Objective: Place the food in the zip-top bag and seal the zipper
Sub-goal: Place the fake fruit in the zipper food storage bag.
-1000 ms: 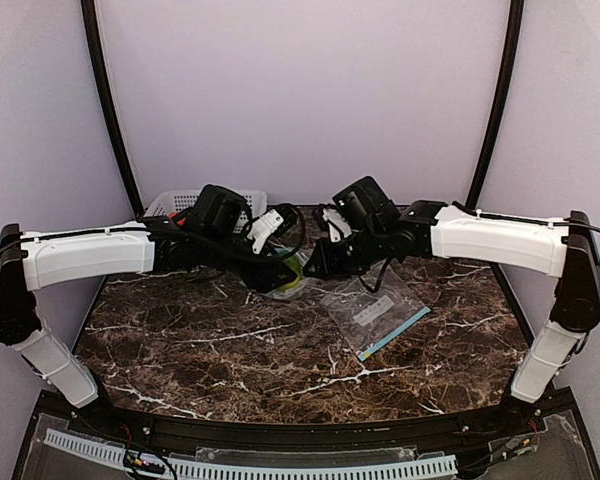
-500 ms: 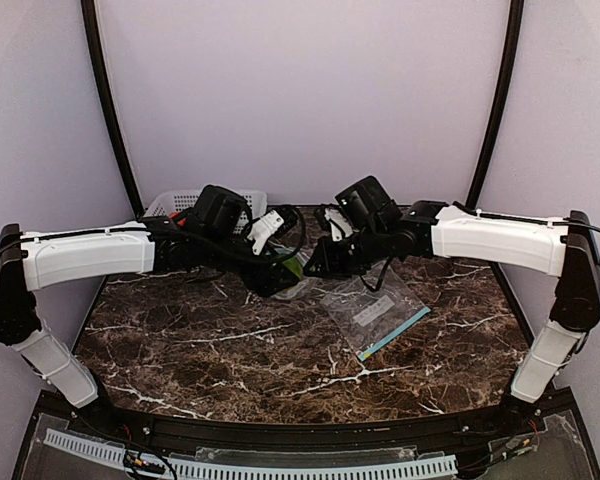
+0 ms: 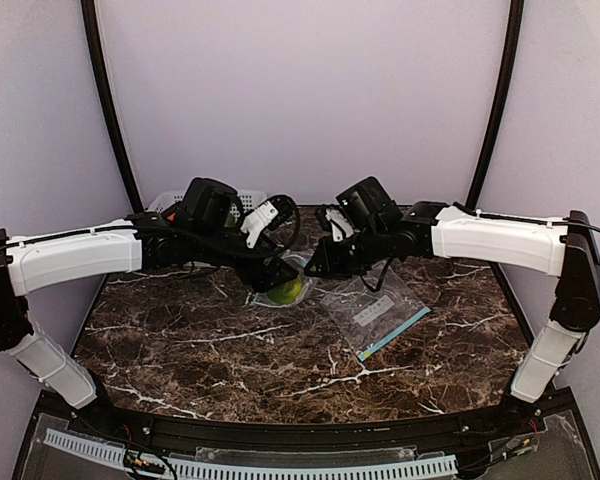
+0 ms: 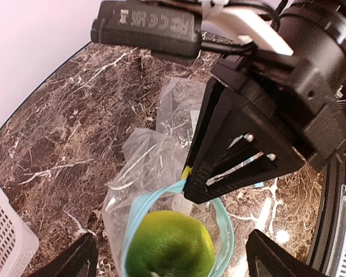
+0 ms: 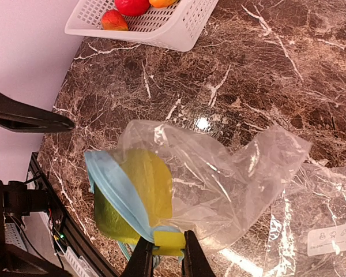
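Observation:
A green-yellow fruit (image 4: 170,245) sits in the mouth of a clear zip-top bag (image 5: 236,173), half inside its blue zipper rim (image 4: 135,208). My left gripper (image 4: 179,261) is open, its fingers wide on either side of the fruit and not touching it. My right gripper (image 5: 165,249) is shut on the bag's yellow zipper tab (image 5: 169,242), holding the mouth up off the table. From above, the fruit (image 3: 288,290) shows between the two grippers at mid-table. Red fruits (image 5: 113,20) and an orange one (image 5: 161,2) lie in the white basket.
The white mesh basket (image 3: 170,203) stands at the back left by the wall. A second flat clear bag (image 3: 375,310) with a blue zipper strip lies on the marble table to the right of the held bag.
My left gripper has opened and let go of the green fruit, which now rests in the bag's mouth. The left arm has drawn slightly back and left. The right gripper has not moved.

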Available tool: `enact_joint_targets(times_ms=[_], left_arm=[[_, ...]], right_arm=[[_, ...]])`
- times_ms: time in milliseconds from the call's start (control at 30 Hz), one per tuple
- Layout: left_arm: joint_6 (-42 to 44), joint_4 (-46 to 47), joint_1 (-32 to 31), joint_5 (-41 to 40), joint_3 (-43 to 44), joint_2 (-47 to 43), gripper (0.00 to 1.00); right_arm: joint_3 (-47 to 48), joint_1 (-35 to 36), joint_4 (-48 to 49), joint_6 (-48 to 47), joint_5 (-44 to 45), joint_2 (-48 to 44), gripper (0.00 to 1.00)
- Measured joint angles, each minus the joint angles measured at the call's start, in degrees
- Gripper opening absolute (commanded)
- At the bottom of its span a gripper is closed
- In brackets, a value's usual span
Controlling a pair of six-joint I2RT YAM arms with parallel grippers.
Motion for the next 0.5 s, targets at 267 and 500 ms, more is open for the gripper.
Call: enact_joint_targets(times_ms=[267, 500], left_arm=[[-0.3, 0.0, 0.0, 0.4, 0.0, -4.3, 0.95], [-6.9, 0.6, 0.5, 1.9, -3.4, -4.7, 0.99]], right_arm=[[-0.1, 0.0, 0.2, 0.0, -0.3, 0.0, 0.0], [-0.1, -0.3, 0.2, 0.0, -0.6, 0.0, 0.0]])
